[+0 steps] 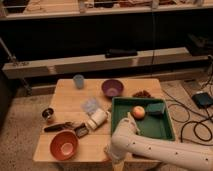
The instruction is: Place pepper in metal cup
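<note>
gripper (109,152): at table (70,100) front edge | metal cup (48,114): table's left side
</note>
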Tool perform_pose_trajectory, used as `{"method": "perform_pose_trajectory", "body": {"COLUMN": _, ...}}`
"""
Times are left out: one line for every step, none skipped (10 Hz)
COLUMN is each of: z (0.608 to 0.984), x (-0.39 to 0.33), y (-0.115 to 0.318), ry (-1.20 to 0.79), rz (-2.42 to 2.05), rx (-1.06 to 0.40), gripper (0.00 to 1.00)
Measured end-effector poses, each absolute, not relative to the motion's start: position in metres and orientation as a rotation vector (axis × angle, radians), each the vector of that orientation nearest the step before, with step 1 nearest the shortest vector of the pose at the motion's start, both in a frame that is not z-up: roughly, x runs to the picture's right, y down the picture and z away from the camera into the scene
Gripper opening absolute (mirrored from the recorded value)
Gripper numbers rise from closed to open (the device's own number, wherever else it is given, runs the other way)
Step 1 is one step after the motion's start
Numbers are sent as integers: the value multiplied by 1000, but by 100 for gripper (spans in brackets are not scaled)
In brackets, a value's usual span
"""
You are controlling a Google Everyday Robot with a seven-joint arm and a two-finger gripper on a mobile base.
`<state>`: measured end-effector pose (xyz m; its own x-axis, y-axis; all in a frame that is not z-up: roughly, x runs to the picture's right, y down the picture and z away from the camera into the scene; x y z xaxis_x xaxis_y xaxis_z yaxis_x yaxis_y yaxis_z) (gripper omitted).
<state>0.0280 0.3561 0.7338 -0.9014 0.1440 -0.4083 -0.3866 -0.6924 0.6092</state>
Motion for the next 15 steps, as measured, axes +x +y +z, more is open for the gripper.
{"method": "perform_pose_trajectory", "body": {"z": 735, "x": 28, "y": 356, "ry": 1033, "rz": 2607, "rx": -483, "gripper": 56}}
{"method": "perform_pose_trajectory", "body": {"z": 736, "x": 28, "y": 357, "ry": 1028, "rz": 2605, "rx": -480, "gripper": 45}}
{"method": "perform_pose_trajectory", "body": {"z": 735, "x": 28, "y": 356, "ry": 1029, "rz": 2604, "rx": -479, "gripper": 34}}
{"method": "perform_pose_trajectory", "body": {"z": 735, "x": 28, "y": 355, "ry": 1028, "rz": 2604, "rx": -478, "gripper": 25}}
{"method": "perform_pose_trajectory", "body": {"z": 735, "x": 27, "y": 354, "ry": 1027, "rz": 2603, "rx": -479, "gripper": 16}}
{"method": "perform_pose_trajectory", "body": {"z": 733, "x": 28, "y": 354, "ry": 1031, "rz": 2601, "rx": -477, "gripper": 6}}
{"method": "perform_pose_trajectory", "body": {"z": 732, "x": 28, "y": 355, "ry": 1034, "rz": 2598, "rx": -475, "gripper": 1}}
{"method": "perform_pose_trajectory", "body": {"z": 731, "x": 29, "y": 355, "ry": 1034, "rz": 2597, "rx": -476, "gripper": 0}}
{"method": "perform_pose_trajectory", "body": {"z": 731, "x": 28, "y": 355, "ry": 1031, "rz": 2596, "rx": -475, "gripper": 0}}
{"method": "perform_pose_trajectory", "body": {"z": 730, "x": 29, "y": 353, "ry": 1025, "rz": 2595, "rx": -466, "gripper": 0}}
{"method": "perform_pose_trajectory", "body": {"z": 726, "x": 27, "y": 346, "ry": 1007, "rz": 2601, "rx": -460, "gripper": 0}}
{"method": "perform_pose_trajectory", "body": {"z": 718, "x": 20, "y": 330, "ry": 976, "rz": 2607, "rx": -469, "gripper": 0}}
{"method": "perform_pose_trajectory", "body": {"z": 711, "x": 16, "y": 315, "ry": 950, "rz": 2608, "rx": -485, "gripper": 0}}
{"method": "perform_pose_trajectory", "body": {"z": 703, "x": 14, "y": 296, "ry": 930, "rz": 2607, "rx": -496, "gripper": 0}}
{"method": "perform_pose_trajectory", "body": {"z": 698, "x": 11, "y": 274, "ry": 895, "rz": 2606, "rx": -496, "gripper": 0}}
